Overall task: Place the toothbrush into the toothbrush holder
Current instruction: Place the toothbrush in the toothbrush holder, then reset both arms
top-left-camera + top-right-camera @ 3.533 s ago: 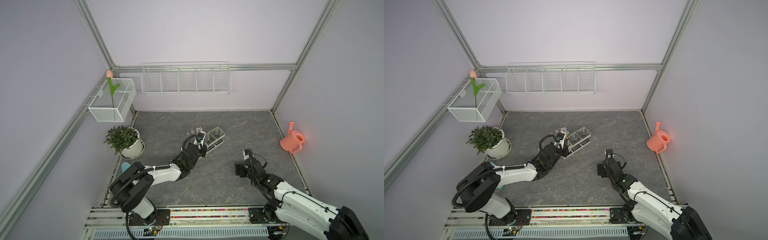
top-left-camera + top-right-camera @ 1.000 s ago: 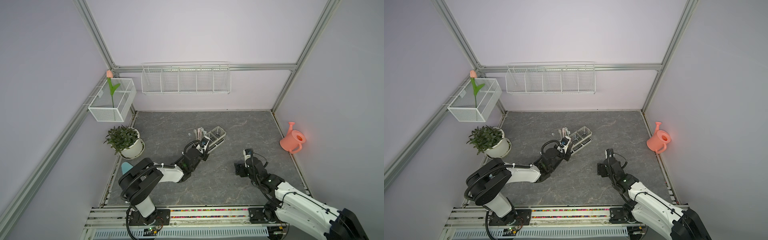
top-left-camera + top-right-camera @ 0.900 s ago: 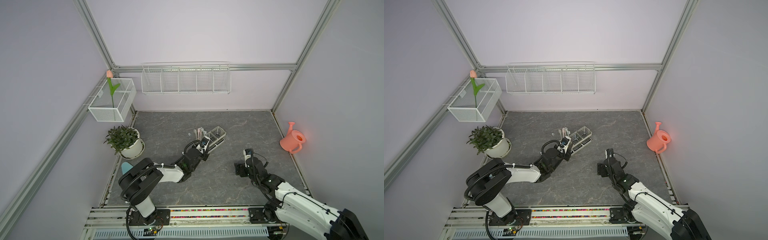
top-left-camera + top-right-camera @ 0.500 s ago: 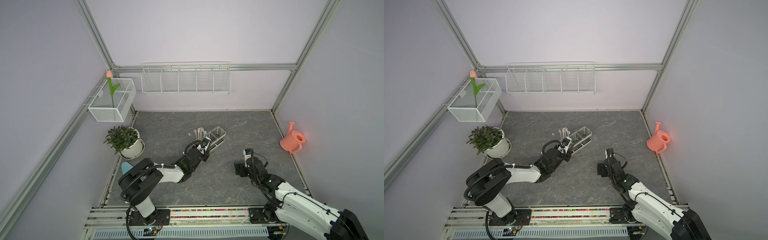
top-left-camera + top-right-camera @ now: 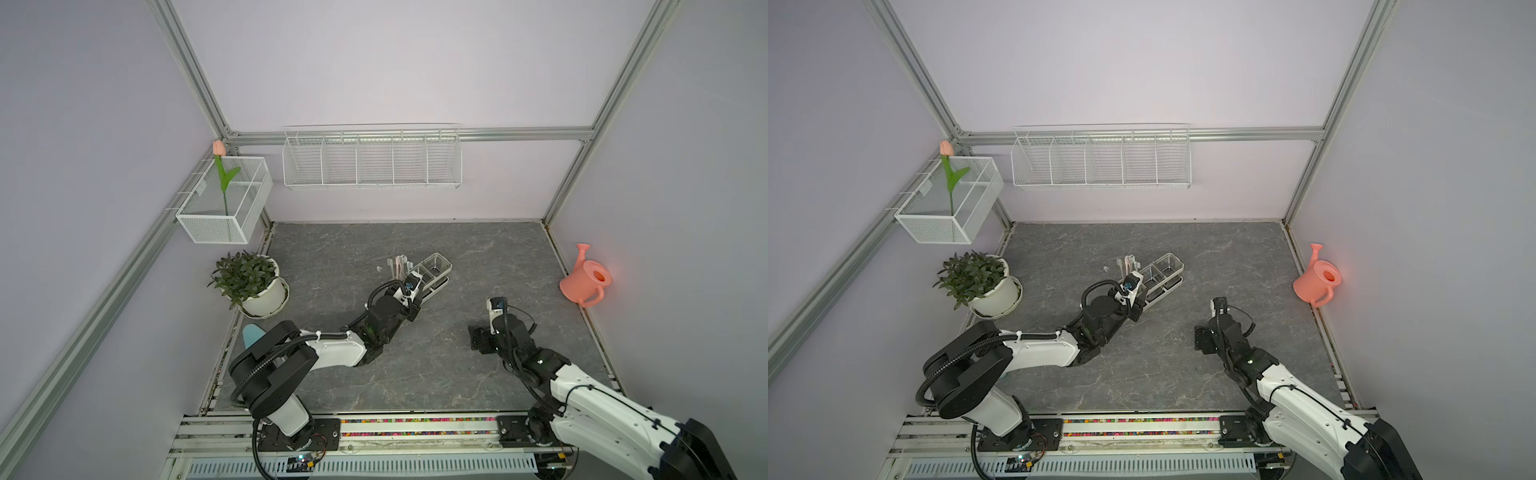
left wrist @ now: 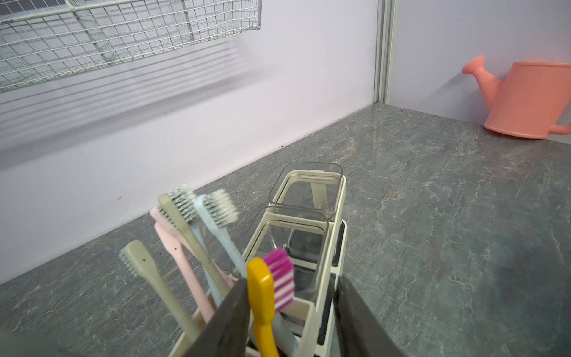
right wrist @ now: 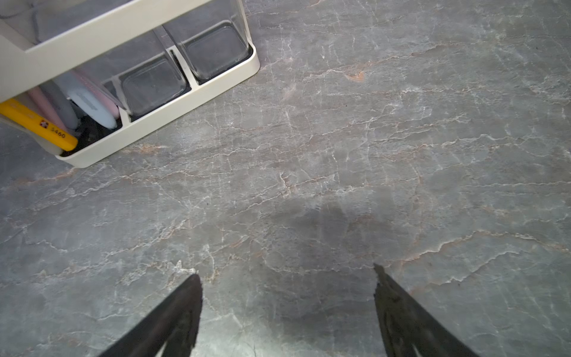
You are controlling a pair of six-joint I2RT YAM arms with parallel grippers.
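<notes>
Nearest to us, in the lower right of both top views, the right arm (image 5: 582, 399) reaches in over the grey stone table (image 5: 478, 249). Its wrist view shows the right gripper (image 7: 285, 278) spread wide above bare table, holding nothing and touching nothing.

A little further in, near the middle of the frame, the left arm (image 5: 1038, 353) stretches up from the lower left. The left gripper (image 6: 292, 287) sits right at the near end of the toothbrush holder (image 6: 309, 321). Its jaws are partly apart. The toothbrush (image 6: 262, 296), yellow with pink and white bristles, rests against one dark finger (image 6: 231, 315). The other finger (image 6: 352, 309) is clear of it, with a gap between, so we see no clamp on it.

The toothbrush stands head up in the end compartment of the holder, the one closest to the left gripper. In the right wrist view its yellow handle end (image 7: 37, 123) rests on the holder's base (image 7: 173, 114). Sharing that compartment are several pale toothbrushes (image 6: 185, 222) in pink, blue and beige, leaning away from the clear cups. The two clear cups (image 6: 306, 191) fill the other two compartments.

In both top views the holder (image 5: 434, 270) lies just below centre, angled toward the upper right.

Further out, a potted plant (image 5: 249, 278) stands at the left edge of the table and a coral watering can (image 5: 586, 282) at the right edge. Highest in the frame, a mesh box (image 5: 224, 208) with a tulip (image 5: 219, 147) hangs at upper left. A long wire basket (image 5: 372, 160) hangs on the back wall.
</notes>
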